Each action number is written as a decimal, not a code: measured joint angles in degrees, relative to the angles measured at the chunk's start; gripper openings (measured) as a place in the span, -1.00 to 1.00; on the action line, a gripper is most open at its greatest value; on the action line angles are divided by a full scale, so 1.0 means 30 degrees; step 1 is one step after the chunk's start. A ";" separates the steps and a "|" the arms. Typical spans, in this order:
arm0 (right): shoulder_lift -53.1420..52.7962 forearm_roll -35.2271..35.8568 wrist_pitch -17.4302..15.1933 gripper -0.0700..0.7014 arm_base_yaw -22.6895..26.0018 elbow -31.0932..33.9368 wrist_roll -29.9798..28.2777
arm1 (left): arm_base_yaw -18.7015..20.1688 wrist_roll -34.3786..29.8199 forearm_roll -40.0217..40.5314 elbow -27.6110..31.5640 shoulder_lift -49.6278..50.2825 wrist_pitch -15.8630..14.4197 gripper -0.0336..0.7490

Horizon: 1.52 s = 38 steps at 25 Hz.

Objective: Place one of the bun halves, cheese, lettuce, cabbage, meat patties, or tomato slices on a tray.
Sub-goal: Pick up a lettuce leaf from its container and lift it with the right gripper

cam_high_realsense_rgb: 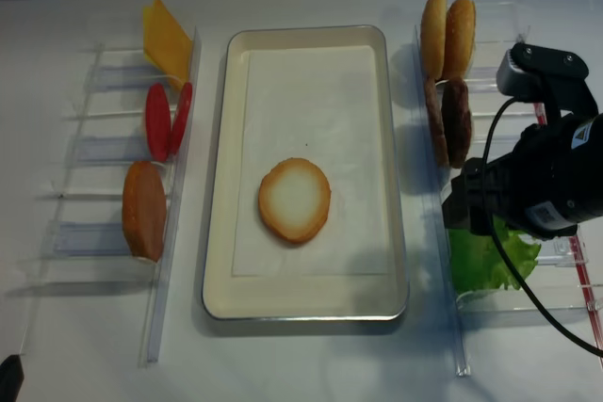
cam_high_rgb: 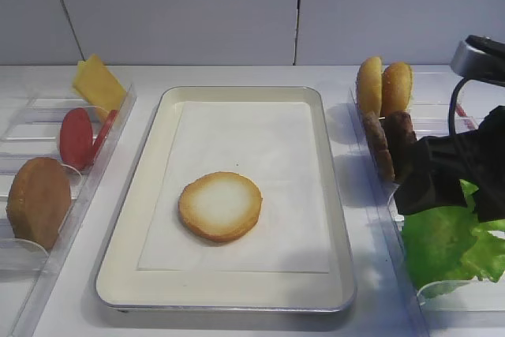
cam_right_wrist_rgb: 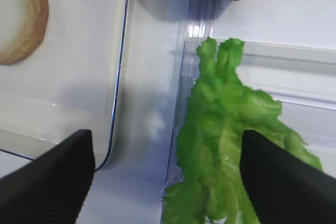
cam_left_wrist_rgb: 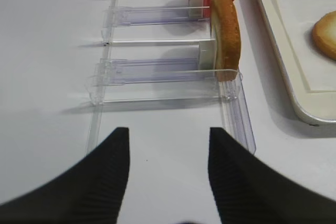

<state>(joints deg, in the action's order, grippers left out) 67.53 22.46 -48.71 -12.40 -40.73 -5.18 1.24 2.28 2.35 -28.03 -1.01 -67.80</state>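
Lettuce (cam_right_wrist_rgb: 231, 145) lies in the near compartment of the clear rack (cam_high_rgb: 442, 293) along the right side of the table, leaves spilling toward the rack's inner wall. Right gripper (cam_right_wrist_rgb: 168, 177) hangs directly above it, jaws spread wide, part of the leaf between them; one finger sits over the leaf, the other over the gap beside the tray (cam_high_rgb: 331, 195). Judgement: lined up for a downward grab on the leaf.

Tray sits mid-table. One bun half (cam_high_rgb: 220, 205) rests cut face up near the middle of its paper sheet, presumably the burger base, so lettuce would go on or beside it.

Further along the right rack: meat patties (cam_high_rgb: 390, 144), then two buns on edge. Left rack holds a bun, tomato slices (cam_high_rgb: 77, 137), cheese (cam_high_rgb: 99, 84), stood upright for easy picking.

Left gripper (cam_left_wrist_rgb: 168, 177) idles over bare table at the near left, jaws apart, empty.
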 joint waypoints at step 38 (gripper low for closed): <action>0.0000 -0.0163 -0.1231 -0.71 -0.0012 -0.0772 -0.0117 | 0.0000 0.0000 0.0000 0.0000 0.0000 0.0000 -0.09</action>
<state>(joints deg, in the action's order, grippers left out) 67.53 21.97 -52.40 -12.44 -43.05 -5.53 1.24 2.28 2.35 -28.03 -1.01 -67.80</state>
